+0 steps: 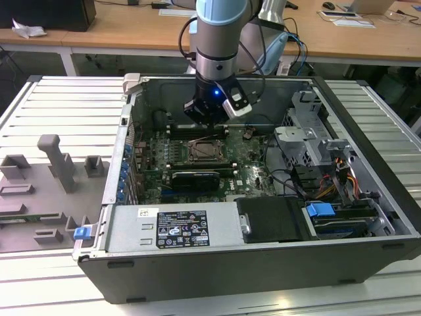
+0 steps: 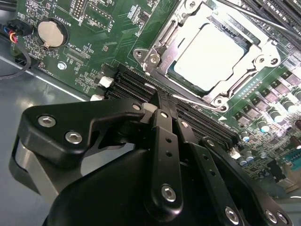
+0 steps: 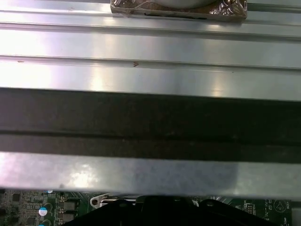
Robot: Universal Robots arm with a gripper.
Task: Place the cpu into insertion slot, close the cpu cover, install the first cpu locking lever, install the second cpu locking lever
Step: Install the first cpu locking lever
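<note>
My black gripper [image 2: 162, 101] hangs above green motherboard [image 2: 94, 42] inside open grey computer case [image 1: 263, 263]. Fingers pressed together, nothing between them, tips over long black memory slots [image 2: 136, 87] just beside socket. Pale silver square cpu [image 2: 211, 59] sits in dark silver-rimmed insertion slot [image 1: 207, 151], thin silvery cpu cover [image 2: 176, 28] lying down around it. Socket lies just beyond my fingertips.

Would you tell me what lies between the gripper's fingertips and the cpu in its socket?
In the second wrist view, long black memory slots and a thin metal lever cross the stretch between the gripper and the cpu.
</note>
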